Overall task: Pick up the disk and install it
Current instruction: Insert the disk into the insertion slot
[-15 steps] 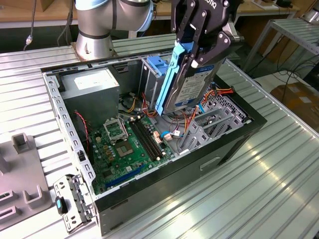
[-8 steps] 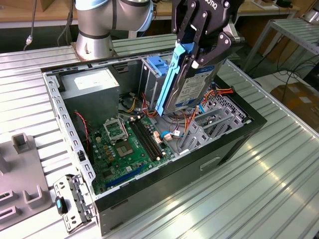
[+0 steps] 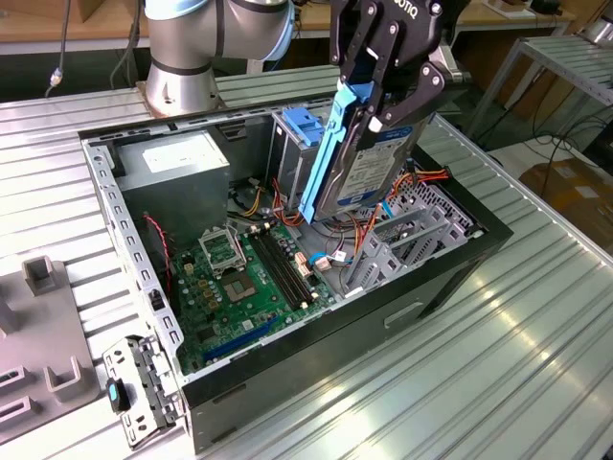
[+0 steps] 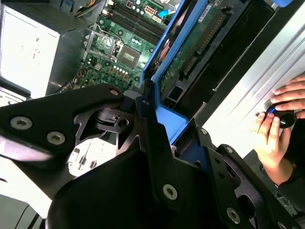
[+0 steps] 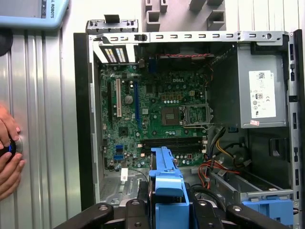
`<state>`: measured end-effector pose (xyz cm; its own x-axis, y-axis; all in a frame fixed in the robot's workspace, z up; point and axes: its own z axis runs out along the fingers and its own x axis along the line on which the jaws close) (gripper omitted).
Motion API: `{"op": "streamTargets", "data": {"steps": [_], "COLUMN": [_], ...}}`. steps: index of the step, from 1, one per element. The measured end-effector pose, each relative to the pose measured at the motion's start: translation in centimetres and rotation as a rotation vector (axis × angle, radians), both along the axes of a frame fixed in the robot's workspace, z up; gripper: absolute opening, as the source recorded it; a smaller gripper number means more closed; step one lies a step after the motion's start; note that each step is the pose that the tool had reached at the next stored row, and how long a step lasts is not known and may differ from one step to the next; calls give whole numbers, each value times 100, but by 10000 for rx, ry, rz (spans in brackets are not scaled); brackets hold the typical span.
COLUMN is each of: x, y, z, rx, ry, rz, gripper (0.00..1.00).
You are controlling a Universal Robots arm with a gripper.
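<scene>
My gripper (image 3: 380, 107) is shut on the disk (image 3: 370, 165), a dark hard drive with a white-and-blue label and a blue carrier frame (image 3: 324, 158). The disk hangs on edge, tilted, above the open computer case (image 3: 117, 213), over the grey drive cage (image 3: 412, 240) at the exterior view's right. In the second wrist view the black fingers (image 4: 157, 152) clamp the blue frame (image 4: 167, 117), and the disk's green circuit board (image 4: 200, 38) faces the camera. In the first wrist view the carrier (image 5: 167, 179) juts out over the motherboard.
Inside the case lie a green motherboard (image 3: 244, 278), a grey power supply (image 3: 182, 165), loose coloured cables (image 3: 340, 254) and a blue latch piece (image 3: 303, 125). A person's hand (image 4: 279, 126) rests on a knob beside the case. Grey fixtures (image 3: 43, 331) stand at the exterior view's left.
</scene>
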<state>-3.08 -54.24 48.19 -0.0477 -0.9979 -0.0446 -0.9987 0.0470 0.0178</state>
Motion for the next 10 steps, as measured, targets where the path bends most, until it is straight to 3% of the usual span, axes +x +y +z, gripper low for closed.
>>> {"op": "streamTargets", "data": {"steps": [7,10], "x": [3,27], "y": [-67,-72], "z": [-3,-3], "rx": [-1,0], "ry": [0,0], "rz": [0,0], "gripper": [37,37]}}
